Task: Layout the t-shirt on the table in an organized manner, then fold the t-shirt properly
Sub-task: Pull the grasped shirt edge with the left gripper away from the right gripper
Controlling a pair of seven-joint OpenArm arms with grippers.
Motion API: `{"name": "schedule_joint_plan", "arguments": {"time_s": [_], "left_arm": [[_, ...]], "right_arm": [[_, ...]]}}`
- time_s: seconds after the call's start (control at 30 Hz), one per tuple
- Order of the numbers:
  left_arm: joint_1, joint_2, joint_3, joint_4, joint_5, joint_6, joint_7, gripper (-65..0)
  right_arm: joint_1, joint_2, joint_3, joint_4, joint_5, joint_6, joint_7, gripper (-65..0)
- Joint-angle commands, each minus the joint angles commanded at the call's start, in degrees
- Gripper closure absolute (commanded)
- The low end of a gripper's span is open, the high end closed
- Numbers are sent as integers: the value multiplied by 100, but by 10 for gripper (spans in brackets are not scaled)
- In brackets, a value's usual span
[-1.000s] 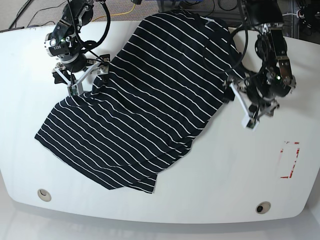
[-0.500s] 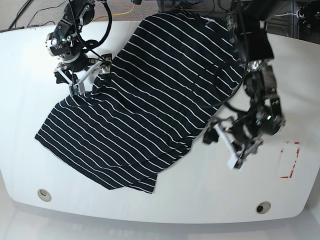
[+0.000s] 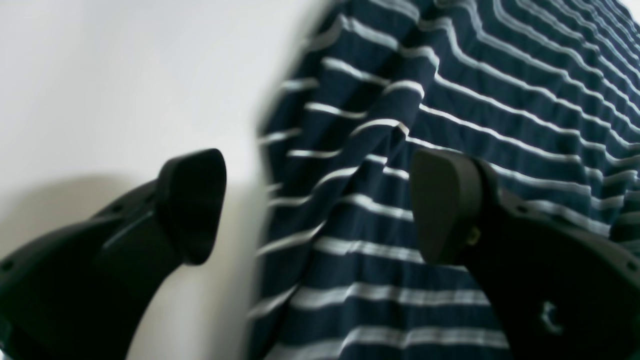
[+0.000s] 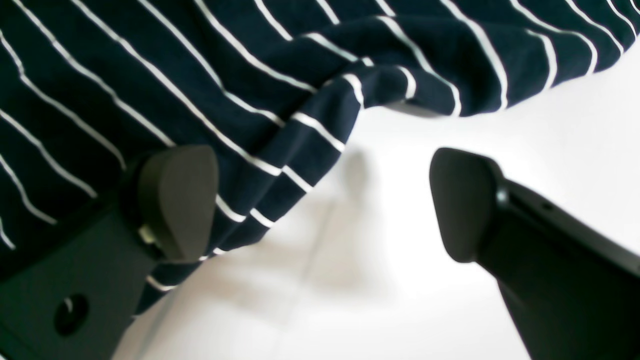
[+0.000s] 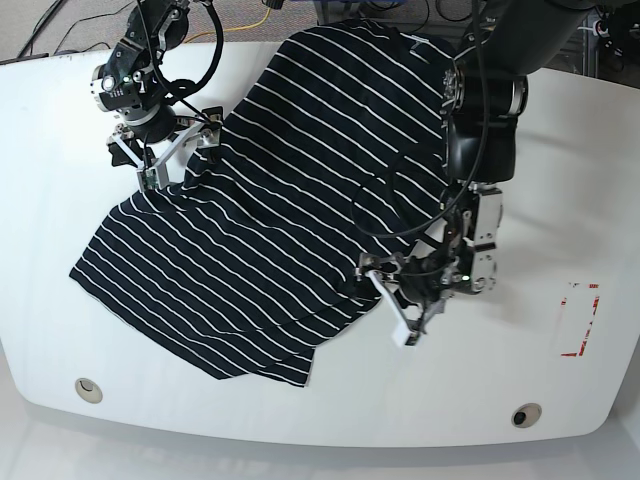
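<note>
Base view: shirt (image 5: 270, 190), dark with thin white stripes, spread slantwise over the white table (image 5: 60, 150), rumpled, neck toward the far edge, hem corner toward the near-left.

Left gripper (image 5: 385, 290): low at the shirt's near-right edge. Fingers (image 3: 192, 202) spread wide, holding nothing; one over bare table, the other over cloth, the shirt edge running between them.

Right gripper (image 5: 172, 158): at the shirt's far-left edge. Fingers (image 4: 175, 200) likewise wide and empty; a loose fold of cloth lies by one, the other over bare table.

Step in hand, as judged: taking hold of opposite edges to draw the shirt flat.

Handling notes:
- lower until one finger slides under the edge;
- pinch a single layer, not a bunched fold;
- pull both sides outward evenly, else creases set.
</note>
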Motion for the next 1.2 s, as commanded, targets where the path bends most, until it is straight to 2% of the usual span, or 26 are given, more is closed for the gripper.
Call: {"name": "schedule_joint_plan", "arguments": {"time_s": [0.17, 0.4, 0.53, 0.63, 0.77, 0.83, 0.9, 1.2], "left_arm": [[-132, 193, 185, -519, 0, 105, -308, -542], [-229, 229, 484, -809, 26, 413, -334, -540], [-237, 229, 730, -888, 26, 440, -334, -526], [-229, 220, 888, -941, 26, 440, -334, -411], [-229, 167, 888, -958, 26, 440, -343, -200], [-229, 88, 870, -958, 26, 440, -343, -146], [-229, 9, 826, -958, 26, 440, -343, -119], [-193, -510, 53, -923, 26, 440, -343, -118]], "right_arm": [[0, 0, 0, 0, 0, 0, 0, -650], [0, 0, 9, 0, 0, 0, 0, -650], [0, 0, 18, 0, 0, 0, 0, -650], [0, 0, 18, 0, 0, 0, 0, -650], [0, 0, 18, 0, 0, 0, 0, -650], [0, 0, 18, 0, 0, 0, 0, -650], [0, 0, 18, 0, 0, 0, 0, -650], [0, 0, 18, 0, 0, 0, 0, -650]]}}
